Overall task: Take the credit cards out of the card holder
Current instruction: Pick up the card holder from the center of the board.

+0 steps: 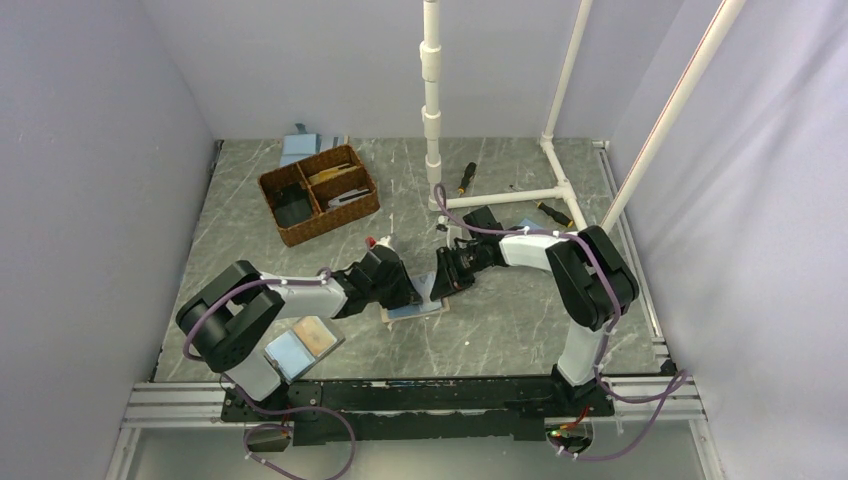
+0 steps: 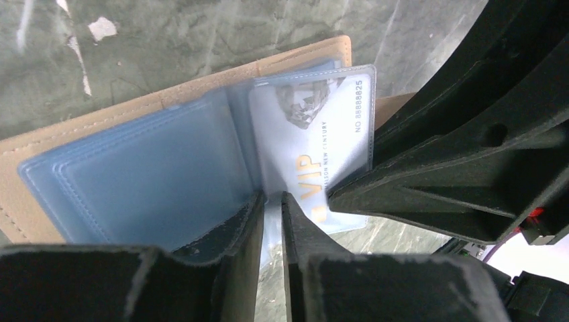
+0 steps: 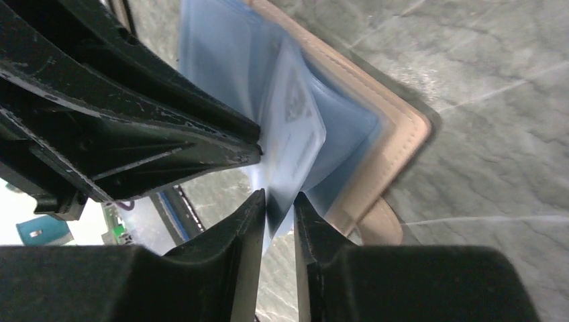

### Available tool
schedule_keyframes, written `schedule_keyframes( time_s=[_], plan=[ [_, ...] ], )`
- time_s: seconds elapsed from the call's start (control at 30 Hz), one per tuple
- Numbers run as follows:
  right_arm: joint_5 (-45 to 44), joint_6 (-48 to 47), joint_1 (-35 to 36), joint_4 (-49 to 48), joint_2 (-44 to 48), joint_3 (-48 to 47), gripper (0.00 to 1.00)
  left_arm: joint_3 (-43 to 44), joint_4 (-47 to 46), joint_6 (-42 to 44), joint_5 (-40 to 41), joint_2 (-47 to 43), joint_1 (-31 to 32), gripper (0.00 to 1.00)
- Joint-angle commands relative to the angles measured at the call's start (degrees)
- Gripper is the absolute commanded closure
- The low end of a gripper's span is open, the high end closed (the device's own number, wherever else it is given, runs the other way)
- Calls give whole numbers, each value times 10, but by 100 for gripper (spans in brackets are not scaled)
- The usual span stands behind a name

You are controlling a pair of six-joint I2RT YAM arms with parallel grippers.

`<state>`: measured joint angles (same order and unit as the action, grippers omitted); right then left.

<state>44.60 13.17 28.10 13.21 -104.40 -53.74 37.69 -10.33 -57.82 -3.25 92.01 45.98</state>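
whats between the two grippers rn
A VIP card tucked in the open card holder, with the left gripper and right gripper at its edge; the left wrist view shows it.

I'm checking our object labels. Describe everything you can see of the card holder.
The card holder lies open on the table: a tan-edged cover with bluish, see-through plastic sleeves. One raised sleeve holds a pale card printed VIP. The right gripper pinches that sleeve's edge between its fingers; the left gripper sits at it too.

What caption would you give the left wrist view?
Left end effector straddles the open card holder's middle while the right end effector pinches the VIP card.
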Motion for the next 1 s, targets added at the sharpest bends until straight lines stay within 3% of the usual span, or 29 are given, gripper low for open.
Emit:
schedule_keyframes(
  time_s=[0.0,0.4,0.97],
  plan=[
    [54,16,3,-23,4,-6,77,-17,2,7,-33,10,6,75],
    [76,18,-9,-29,24,-4,74,-55,-51,-25,-40,-37,2,40],
    [109,42,6,-46,1,-8,72,-97,-174,-67,-81,-25,-15,28]
  ],
)
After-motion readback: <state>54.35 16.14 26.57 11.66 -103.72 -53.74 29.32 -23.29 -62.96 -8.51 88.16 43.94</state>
